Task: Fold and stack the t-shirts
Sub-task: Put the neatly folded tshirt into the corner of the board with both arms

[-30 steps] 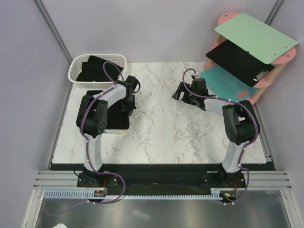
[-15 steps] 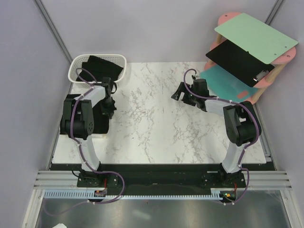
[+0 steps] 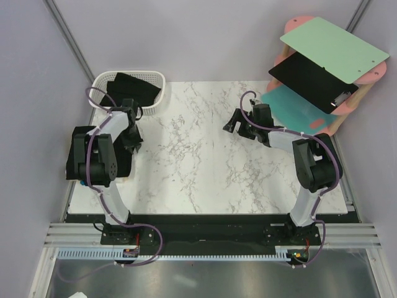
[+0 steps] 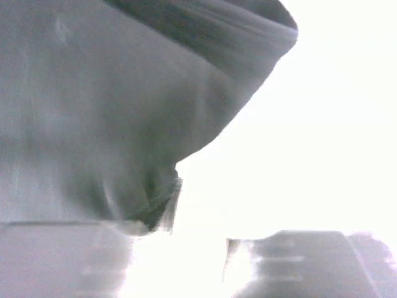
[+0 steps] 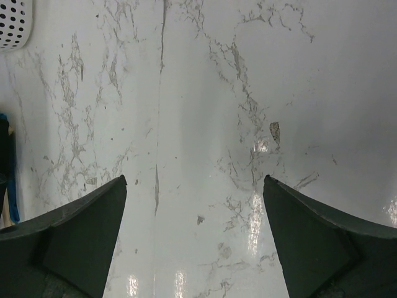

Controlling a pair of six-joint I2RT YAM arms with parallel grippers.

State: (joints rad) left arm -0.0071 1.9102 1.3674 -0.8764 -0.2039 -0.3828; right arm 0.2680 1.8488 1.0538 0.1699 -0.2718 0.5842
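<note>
A folded black t-shirt [image 3: 123,162] lies at the table's left edge, mostly hidden under my left arm. My left gripper [image 3: 133,141] sits at its far right edge, starting to open. In the left wrist view, blurred and washed out, the grey-looking cloth [image 4: 93,112] fills the upper left and dips to the left gripper [image 4: 178,230]. More black t-shirts [image 3: 133,87] lie in the basket. My right gripper [image 3: 234,124] hangs open and empty over bare marble, as the right wrist view [image 5: 193,180] shows.
The white lattice basket [image 3: 99,84] stands at the back left corner; its rim shows in the right wrist view [image 5: 12,25]. A pink rack [image 3: 338,121] with green, black and teal boards stands at the back right. The marble table's left edge [image 3: 77,180] is close to the left arm.
My left gripper has moved left across the table and the folded black t-shirt has moved left with it, to the table's left edge. The right arm has barely moved.
</note>
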